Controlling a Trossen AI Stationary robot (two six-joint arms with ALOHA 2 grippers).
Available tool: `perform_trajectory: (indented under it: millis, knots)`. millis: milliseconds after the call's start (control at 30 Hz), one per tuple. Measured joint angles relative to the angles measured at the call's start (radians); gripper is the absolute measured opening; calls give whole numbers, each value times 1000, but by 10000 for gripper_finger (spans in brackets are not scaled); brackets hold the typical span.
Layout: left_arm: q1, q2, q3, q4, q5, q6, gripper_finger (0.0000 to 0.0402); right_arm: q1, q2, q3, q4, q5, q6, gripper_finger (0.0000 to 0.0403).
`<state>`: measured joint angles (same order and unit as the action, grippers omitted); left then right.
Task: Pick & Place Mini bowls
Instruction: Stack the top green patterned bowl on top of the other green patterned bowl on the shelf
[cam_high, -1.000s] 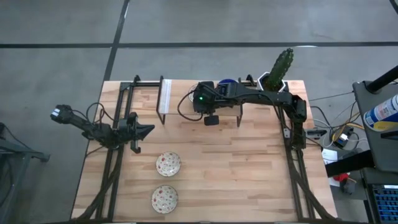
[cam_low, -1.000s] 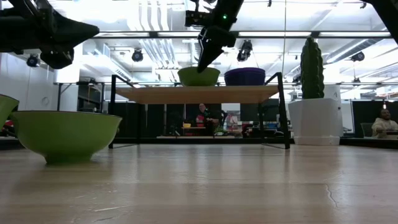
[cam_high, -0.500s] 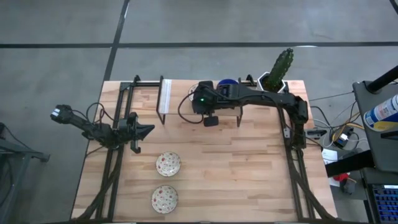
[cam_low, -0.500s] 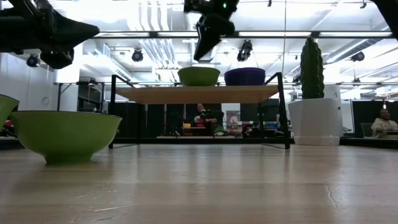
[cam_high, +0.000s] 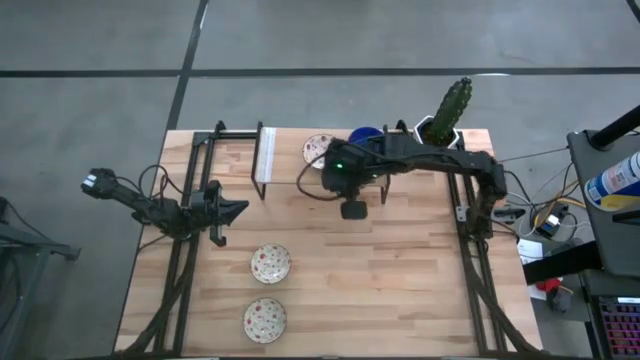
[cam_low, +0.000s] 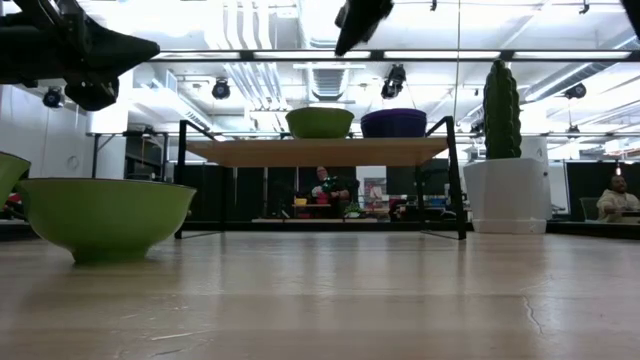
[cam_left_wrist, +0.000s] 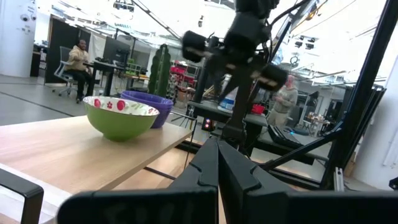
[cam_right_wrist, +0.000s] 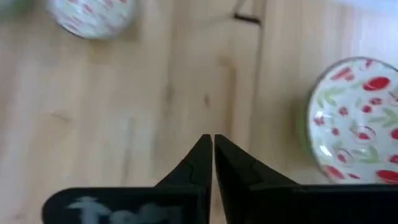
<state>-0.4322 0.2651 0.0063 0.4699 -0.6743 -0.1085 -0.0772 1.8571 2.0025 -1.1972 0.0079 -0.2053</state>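
Two cream speckled mini bowls (cam_high: 270, 263) (cam_high: 265, 318) rest on their bases on the table's near left part. A third speckled bowl (cam_high: 318, 150), green outside (cam_low: 319, 122), and a blue bowl (cam_high: 365, 135) (cam_low: 398, 122) stand on the raised shelf (cam_low: 320, 152) at the far side. My right gripper (cam_high: 352, 210) (cam_right_wrist: 208, 149) hangs shut and empty above the table, nearer than the shelf; its wrist view shows two speckled bowls (cam_right_wrist: 357, 118) (cam_right_wrist: 93, 15) below. My left gripper (cam_high: 235, 210) (cam_left_wrist: 217, 155) waits shut at the table's left, level, pointing right.
A white pot with a green cactus (cam_high: 447, 112) (cam_low: 503, 160) stands at the far right corner beside the shelf. Black frame rails (cam_high: 190, 250) (cam_high: 470, 250) run along both table sides. Bare wood (cam_high: 390, 290) lies right of the two table bowls. People sit in the room behind.
My right gripper has risen from the speckled bowl on the shelf and drawn back toward the table's near edge and a little to the right. That bowl stays on the shelf and now shows uncovered from above.
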Motion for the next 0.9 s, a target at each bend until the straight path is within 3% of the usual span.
perform_trajectory:
  millis: [167,500,900]
  knots:
    - [0,0,0,0,0,0,0,73,-149,-150,152,-10,30,8]
    - [0,0,0,0,0,0,0,223,-641,-760,657,-2,105,8]
    - [0,0,0,0,0,0,0,301,-1127,-1313,949,53,181,8]
